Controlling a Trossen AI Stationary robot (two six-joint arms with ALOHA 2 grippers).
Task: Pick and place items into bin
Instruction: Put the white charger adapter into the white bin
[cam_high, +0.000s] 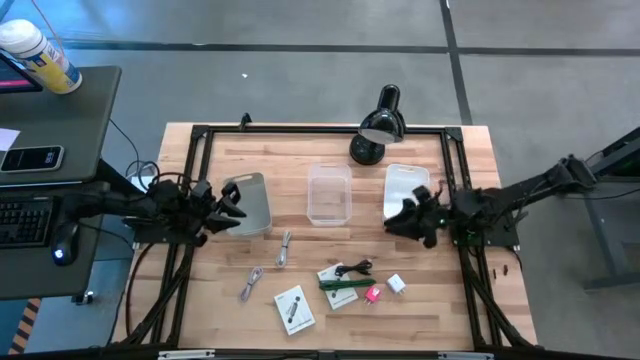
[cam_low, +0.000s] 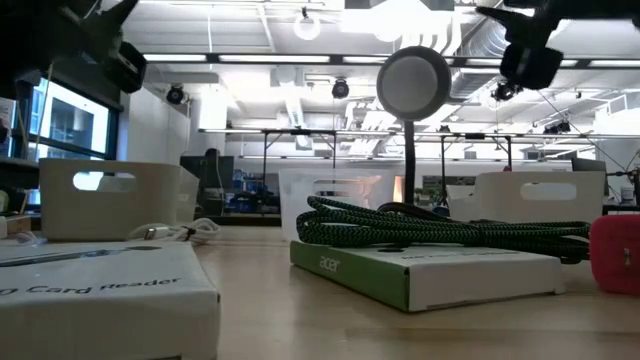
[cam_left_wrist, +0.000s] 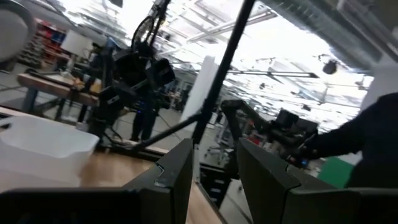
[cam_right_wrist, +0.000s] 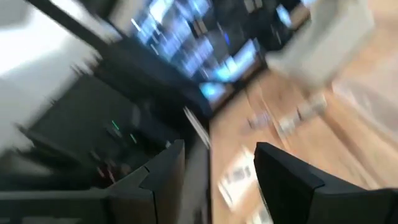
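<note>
Grey concrete floor (cam_high: 300, 60) surrounds the wooden worktop (cam_high: 230, 320) — a dark side desk (cam_high: 60, 110) stands at its left. Beyond, an open workshop hall — bright ceiling lights (cam_low: 306, 25), tall window (cam_low: 70, 125).

Both arms are looking matte black and jointed, with dark cables trailing along them. The right gripper (cam_high: 408, 222) and left gripper (cam_high: 232, 208) are showing flat, angular black fingers (cam_left_wrist: 177, 171).
</note>
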